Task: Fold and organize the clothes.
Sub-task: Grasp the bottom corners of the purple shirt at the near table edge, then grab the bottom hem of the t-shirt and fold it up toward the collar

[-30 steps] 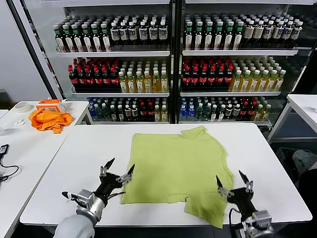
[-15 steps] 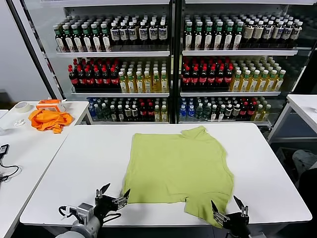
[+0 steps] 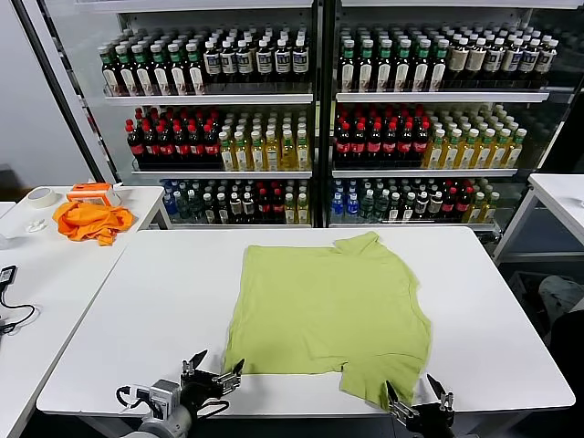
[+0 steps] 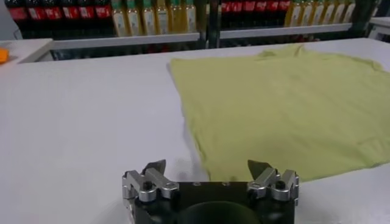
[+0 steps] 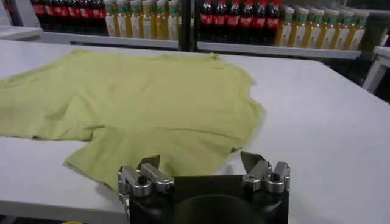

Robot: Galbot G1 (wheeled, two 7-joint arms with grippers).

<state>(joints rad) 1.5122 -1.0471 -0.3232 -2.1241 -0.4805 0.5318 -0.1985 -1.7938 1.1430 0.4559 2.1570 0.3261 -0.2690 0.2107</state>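
Note:
The lime-green T-shirt lies spread flat on the white table, plain side up, with one sleeve at the far edge and one hanging toward the near right corner. It also shows in the left wrist view and the right wrist view. My left gripper is open and empty at the table's near edge, just short of the shirt's near left corner. My right gripper is open and empty at the near edge, by the shirt's near right sleeve.
A side table at the left holds an orange cloth, a tape roll and a black cable. Glass-fronted coolers full of bottles stand behind the table. Another white table stands at the right.
Both grippers have drawn back from the shirt's near edge toward me and sunk low at the table's front edge. The shirt has not moved.

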